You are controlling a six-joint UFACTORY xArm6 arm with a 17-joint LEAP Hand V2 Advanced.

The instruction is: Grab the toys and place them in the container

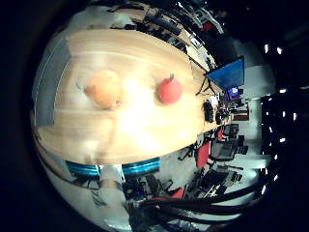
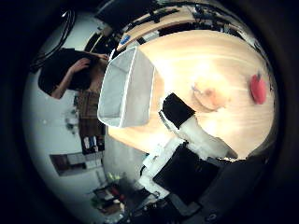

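Note:
An orange round toy (image 1: 103, 89) and a red apple-like toy (image 1: 170, 89) lie side by side on the light wooden table (image 1: 135, 130), a little away from each other. The thumb side view shows a grey rectangular container (image 2: 126, 89) near one end of the table, away from the orange toy (image 2: 210, 93) and the red toy (image 2: 257, 89). My right hand (image 2: 192, 131) hovers well above the table. One white and black finger (image 2: 177, 110) reaches out fairly straight between the container and the toys. It touches neither toy.
The table edge (image 1: 58, 145) drops to the floor. Beyond the table's far side stand office chairs (image 1: 217, 150) and a monitor (image 1: 227, 75). Shelving (image 2: 89, 145) stands by the container's end of the table.

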